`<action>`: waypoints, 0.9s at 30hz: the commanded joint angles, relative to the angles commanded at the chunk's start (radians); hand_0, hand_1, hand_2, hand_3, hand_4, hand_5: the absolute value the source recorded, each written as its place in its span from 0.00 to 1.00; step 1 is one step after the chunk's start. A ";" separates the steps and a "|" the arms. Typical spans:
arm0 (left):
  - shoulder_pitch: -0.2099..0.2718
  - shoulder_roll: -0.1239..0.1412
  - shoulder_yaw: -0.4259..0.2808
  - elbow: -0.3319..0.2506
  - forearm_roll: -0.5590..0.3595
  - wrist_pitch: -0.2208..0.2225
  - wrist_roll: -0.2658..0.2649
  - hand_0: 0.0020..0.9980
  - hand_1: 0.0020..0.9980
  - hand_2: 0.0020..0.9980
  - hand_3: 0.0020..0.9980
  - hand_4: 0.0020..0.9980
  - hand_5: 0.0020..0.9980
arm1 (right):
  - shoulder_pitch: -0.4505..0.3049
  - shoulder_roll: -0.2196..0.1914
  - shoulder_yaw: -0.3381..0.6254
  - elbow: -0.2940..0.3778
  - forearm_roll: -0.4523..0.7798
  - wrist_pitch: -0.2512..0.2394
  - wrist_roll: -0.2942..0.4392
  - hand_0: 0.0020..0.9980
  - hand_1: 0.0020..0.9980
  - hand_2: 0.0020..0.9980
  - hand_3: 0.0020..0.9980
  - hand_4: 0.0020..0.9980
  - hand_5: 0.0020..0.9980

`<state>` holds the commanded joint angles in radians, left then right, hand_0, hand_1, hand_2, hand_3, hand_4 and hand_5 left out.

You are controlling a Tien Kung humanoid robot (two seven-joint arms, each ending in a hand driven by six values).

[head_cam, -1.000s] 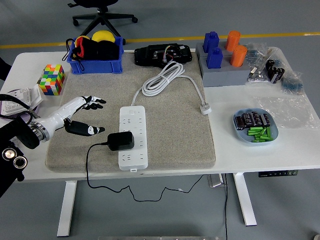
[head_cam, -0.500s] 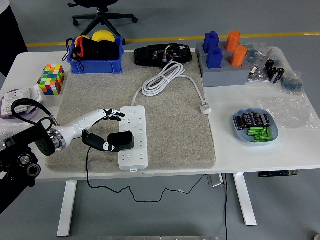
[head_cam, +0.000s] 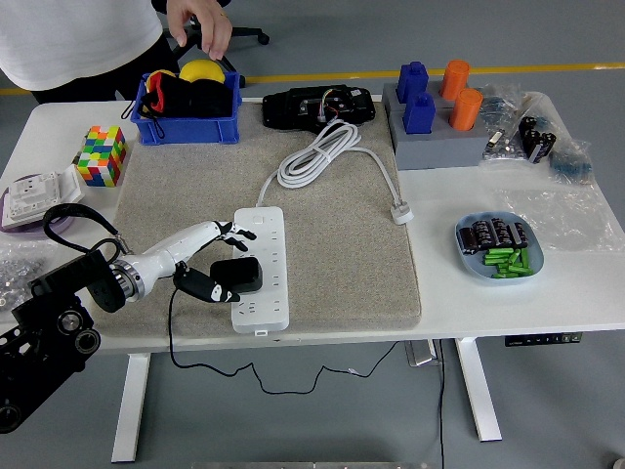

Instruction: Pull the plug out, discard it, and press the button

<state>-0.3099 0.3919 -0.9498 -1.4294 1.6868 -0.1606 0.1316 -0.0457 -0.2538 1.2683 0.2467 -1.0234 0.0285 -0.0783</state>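
In the head view, the left arm reaches in from the lower left, low over the grey mat (head_cam: 332,244), its forearm slanting up and to the right. The left hand (head_cam: 217,262) is at the black plug (head_cam: 237,275), which sits in the white power strip (head_cam: 261,266) on the mat's near middle part. Its fingers (head_cam: 237,233) are stretched over the strip's left edge just above the plug, and the dark thumb lies under the plug's left end, so the hand brackets the plug; whether it actually pinches it cannot be told. The plug's black cord (head_cam: 176,337) drops off the near edge of the worktop (head_cam: 508,303).

The strip's own white cable (head_cam: 317,156) lies coiled on the far part of the mat. Right of the strip the mat is bare up to its right edge. A blue bin (head_cam: 188,125) stands at the mat's far left corner, with a colourful cube (head_cam: 103,155) to its left. A person stands at the far side, one hand (head_cam: 201,23) hanging above the bin. A dish of small parts (head_cam: 499,247) sits well to the right.
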 joint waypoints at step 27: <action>-0.009 -0.023 0.012 0.022 -0.033 0.089 -0.037 0.53 0.35 0.38 0.55 0.70 0.00 | -0.001 -0.002 0.000 -0.001 0.001 -0.001 0.001 0.73 0.68 0.66 0.64 0.74 0.59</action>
<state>-0.3188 0.3691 -0.9381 -1.4072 1.6541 -0.0721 0.0943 -0.0463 -0.2558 1.2684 0.2462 -1.0228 0.0275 -0.0775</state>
